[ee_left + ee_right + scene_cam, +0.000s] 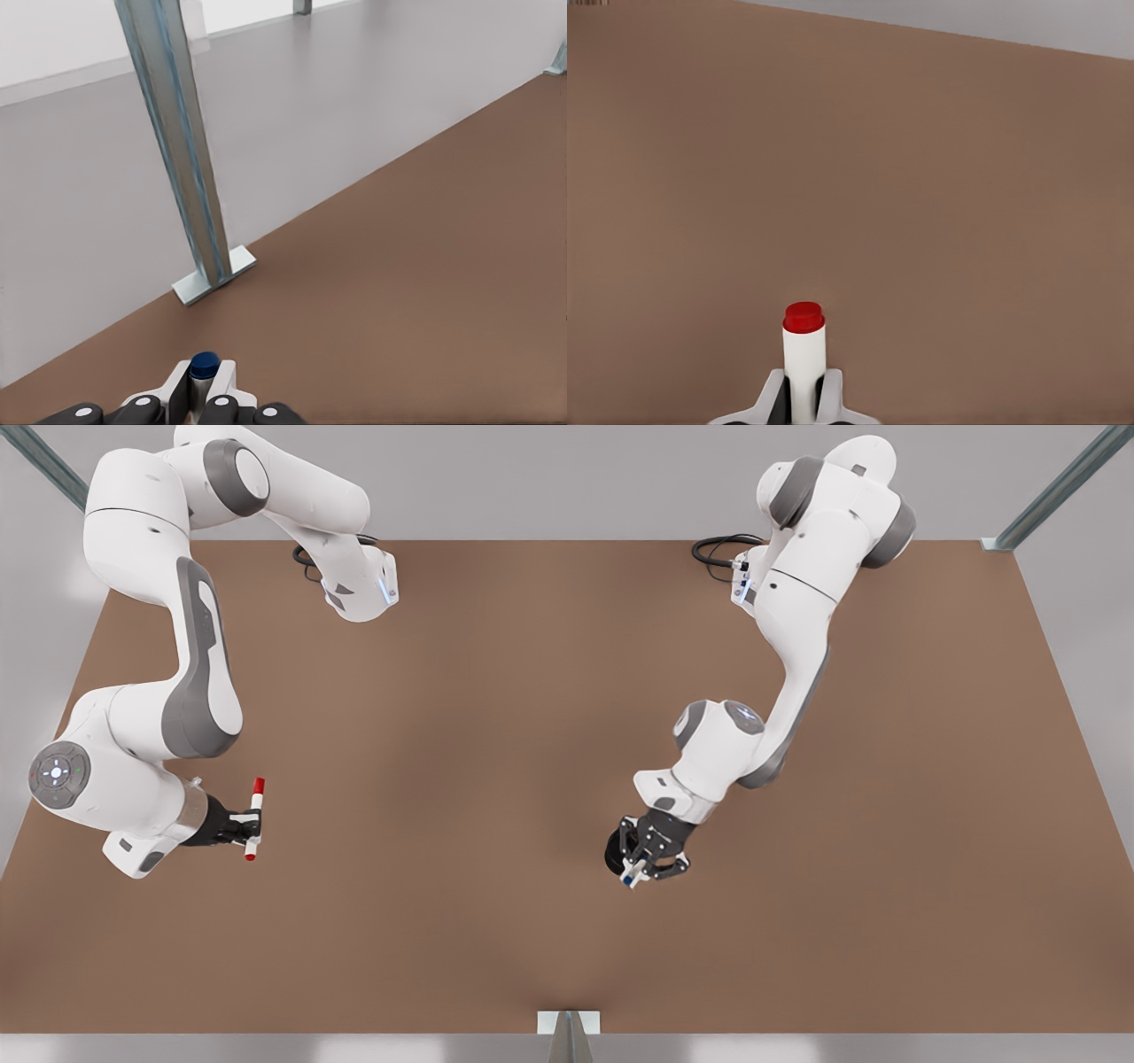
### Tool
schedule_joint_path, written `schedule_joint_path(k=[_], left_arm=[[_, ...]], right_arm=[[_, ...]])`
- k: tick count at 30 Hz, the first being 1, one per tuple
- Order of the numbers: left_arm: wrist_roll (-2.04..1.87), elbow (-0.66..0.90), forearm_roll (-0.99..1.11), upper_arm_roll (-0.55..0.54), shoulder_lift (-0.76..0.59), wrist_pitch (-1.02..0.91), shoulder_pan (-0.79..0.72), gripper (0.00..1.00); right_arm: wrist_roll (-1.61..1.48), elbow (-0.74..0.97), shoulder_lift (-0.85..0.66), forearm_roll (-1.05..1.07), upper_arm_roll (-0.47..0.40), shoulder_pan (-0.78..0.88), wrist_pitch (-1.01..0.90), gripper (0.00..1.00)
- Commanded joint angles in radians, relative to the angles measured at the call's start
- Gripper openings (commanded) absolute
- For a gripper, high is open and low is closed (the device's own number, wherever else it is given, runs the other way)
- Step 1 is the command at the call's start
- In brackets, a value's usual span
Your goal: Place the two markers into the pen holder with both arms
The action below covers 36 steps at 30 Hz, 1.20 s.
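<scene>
Near the front view's right, the left gripper point(640, 865) is closed on the white-barrelled marker with the dark blue cap point(631, 878); the left wrist view shows that cap point(205, 363) poking out between the light finger pads point(225, 376). Just beside this gripper, partly hidden under it, sits the small black cylindrical pen holder point(615, 850). Whether anything lies inside the cup cannot be told, since the gripper covers most of it.

Toward the front view's left, the right gripper point(251, 828) clamps the white-barrelled marker with the red cap point(255, 817) across its middle, so that both red ends stick out past the fingers. From the right wrist view the red end point(803, 317) rises between the pads point(772, 396) over bare surface.

Both grippers work over the flat brown tabletop point(461, 779), which lies open between the two arms. Its near edge carries a grey metal post on a foot plate point(568, 1027), seen from the left wrist as an upright standing at the table's rim point(182, 168). More grey posts stand at the far corners point(1054, 491).
</scene>
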Motion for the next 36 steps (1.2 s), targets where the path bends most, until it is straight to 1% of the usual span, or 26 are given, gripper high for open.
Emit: schedule_joint_path(k=[1,8,10,14,18,19,20,21,23,24,25,26,27,28,29,30,31,32,33,34,35,36], left_arm=[[0.212,-0.006,0.001,-0.002,0.000,0.036,-0.008,0.21],[0.160,-0.003,0.002,0.000,0.011,0.047,-0.056,0.21],[0.163,-0.004,0.004,0.000,0.032,0.085,-0.056,0.21],[0.166,-0.019,0.004,0.001,0.037,0.085,-0.053,0.21],[0.171,-0.058,0.004,0.001,0.035,0.087,-0.054,0.21],[0.162,-0.088,0.004,0.000,0.021,0.087,-0.057,0.55],[0.162,-0.099,0.004,0.000,0.020,0.087,-0.059,0.80],[0.162,-0.114,0.004,0.000,0.015,0.087,-0.059,1.00],[0.160,-0.154,0.004,0.000,-0.044,0.076,-0.056,1.00],[0.158,-0.147,0.001,-0.002,-0.100,-0.045,-0.040,1.00],[0.116,-0.037,-0.033,0.000,-0.134,-0.319,0.012,1.00],[-0.016,0.103,-0.030,0.030,-0.131,-0.609,0.036,1.00],[-0.304,0.160,0.034,0.087,-0.156,-0.944,0.032,1.00],[-0.418,0.190,0.059,0.090,-0.218,-1.286,0.087,1.00],[-0.432,0.291,0.067,0.122,-0.219,-1.479,0.111,1.00],[-0.550,0.358,0.137,0.153,-0.226,-1.565,0.108,1.00],[-0.607,0.359,0.177,0.167,-0.246,-1.568,0.116,1.00],[-0.607,0.359,0.172,0.202,-0.284,-1.596,0.116,1.00],[-0.598,0.359,0.171,0.207,-0.310,-1.631,0.141,1.00],[-0.593,0.350,0.168,0.206,-0.387,-1.633,0.193,1.00],[-0.567,0.324,0.166,0.115,-0.413,-1.622,0.289,1.00],[-0.520,0.321,0.171,0.115,-0.410,-1.604,0.292,1.00]], right_arm=[[0.092,0.000,-0.001,-0.008,0.000,-0.001,-0.006,0.21],[0.102,0.000,-0.001,-0.008,0.011,0.010,-0.004,0.21],[0.125,0.008,0.000,-0.006,0.012,0.036,0.000,0.21],[0.216,0.017,0.002,-0.003,0.012,0.104,0.005,0.21],[0.262,0.031,0.005,-0.002,0.012,0.127,0.003,0.21],[0.264,0.031,0.005,-0.002,0.012,0.127,0.005,0.21],[0.264,0.031,0.006,-0.002,0.014,0.128,0.005,0.21],[0.264,0.031,0.006,-0.002,0.012,0.127,0.003,0.21],[0.264,0.031,0.006,-0.002,0.012,0.128,0.003,0.21],[0.264,0.031,0.006,-0.002,0.012,0.127,0.002,0.21],[0.264,0.031,0.006,0.000,0.012,0.127,0.003,0.21],[0.264,0.031,0.006,-0.002,0.023,0.128,0.009,0.21],[0.270,0.034,0.012,-0.002,0.040,0.144,0.029,0.21],[0.299,0.036,0.022,-0.002,0.040,0.185,0.077,0.21],[0.311,0.036,0.026,-0.002,0.040,0.214,0.126,0.21],[0.351,0.036,0.029,-0.002,0.040,0.266,0.193,0.21],[0.405,0.036,0.035,-0.002,0.040,0.308,0.258,0.21],[0.406,0.039,0.051,-0.002,0.040,0.332,0.347,0.21],[0.400,0.043,0.071,-0.003,0.040,0.357,0.471,0.22],[0.394,0.043,0.100,-0.005,0.038,0.384,0.644,0.22],[0.392,0.045,0.112,-0.006,0.038,0.401,0.742,0.21],[0.392,0.054,0.134,-0.009,0.023,0.449,0.894,0.21]])
